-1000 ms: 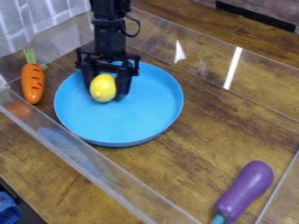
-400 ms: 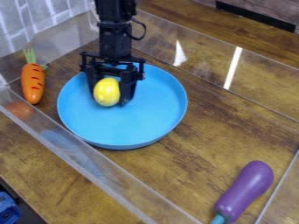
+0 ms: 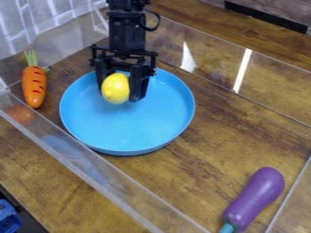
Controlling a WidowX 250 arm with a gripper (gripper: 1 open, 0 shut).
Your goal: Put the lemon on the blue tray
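The lemon (image 3: 115, 87) is gripped between the claw (image 3: 122, 86) fingers, held right over the tray (image 3: 158, 127), carrot (image 3: 35, 84) parked beside.

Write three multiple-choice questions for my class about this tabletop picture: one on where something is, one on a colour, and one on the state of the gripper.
1. Where is the carrot?
A. On the table left of the blue tray
B. Inside the blue tray
C. Beside the eggplant

2. What colour is the eggplant at the lower right?
A. Green
B. Purple
C. Red

3. What is the gripper doing?
A. Open above the carrot
B. Gripping the tray rim
C. Positioned around the lemon over the tray

Answers:
1. A, the carrot lies outside the blue tray, near the left edge of the picture.
2. B, its body is purple with a blue-green stem end.
3. C, the black fingers stand on either side of the lemon, above the tray's far left part.
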